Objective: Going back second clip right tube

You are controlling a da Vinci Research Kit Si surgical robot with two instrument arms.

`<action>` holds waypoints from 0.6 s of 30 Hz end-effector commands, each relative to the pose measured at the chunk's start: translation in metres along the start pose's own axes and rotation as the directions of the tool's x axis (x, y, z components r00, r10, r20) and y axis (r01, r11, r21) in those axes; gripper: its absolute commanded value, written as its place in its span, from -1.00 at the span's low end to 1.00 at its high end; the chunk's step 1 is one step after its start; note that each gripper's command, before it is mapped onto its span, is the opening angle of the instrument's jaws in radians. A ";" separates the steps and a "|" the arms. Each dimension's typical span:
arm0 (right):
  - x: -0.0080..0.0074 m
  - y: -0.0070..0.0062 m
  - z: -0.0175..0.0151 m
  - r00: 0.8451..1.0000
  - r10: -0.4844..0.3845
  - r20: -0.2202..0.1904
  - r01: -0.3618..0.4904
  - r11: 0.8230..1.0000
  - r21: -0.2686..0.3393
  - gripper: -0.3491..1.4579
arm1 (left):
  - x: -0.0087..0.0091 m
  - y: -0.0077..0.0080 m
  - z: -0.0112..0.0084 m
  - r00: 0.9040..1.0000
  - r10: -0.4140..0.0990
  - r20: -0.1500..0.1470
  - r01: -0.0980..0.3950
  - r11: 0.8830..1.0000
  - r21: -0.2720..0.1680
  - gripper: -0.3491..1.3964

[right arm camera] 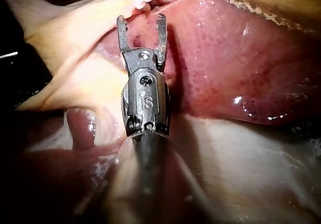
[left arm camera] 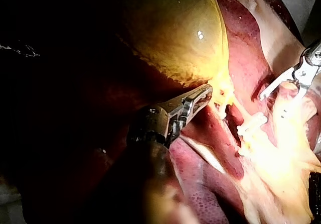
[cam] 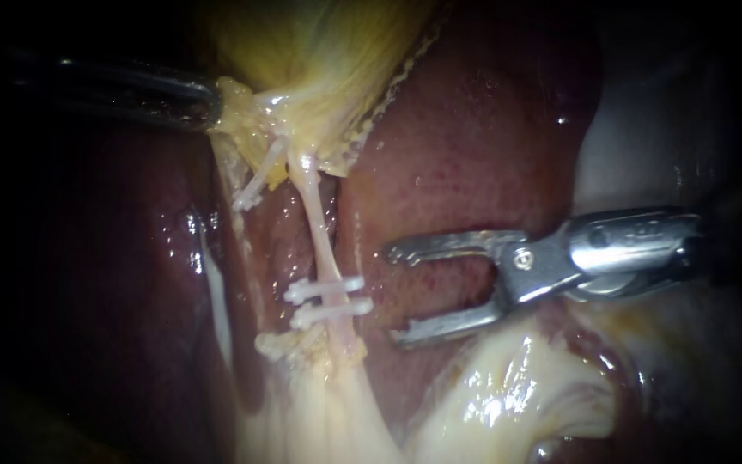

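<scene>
Light is bright in the middle; the edges sink into black. A pale grey surface (cam: 646, 137) shows at the endoscope view's right.

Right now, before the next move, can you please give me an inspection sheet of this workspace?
Surface: liver, wet, dark red.
Job's things: right tube carries two clips, one next to the other.
Clutter: nothing seen.
Instruments: left instrument, jaws shut on gallbladder; right instrument, jaws open, empty, beside the clips, not touching them.
Cables: nothing seen.
Surroundings: pale tissue under the right instrument; dark beyond.
</scene>
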 end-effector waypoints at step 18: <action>0.0007 -0.0004 -0.0034 0.997 -0.017 0.078 0.025 0.994 -0.104 -0.06 | 0.0012 -0.0002 0.0026 1.000 0.001 -0.007 -0.001 1.000 0.019 -1.00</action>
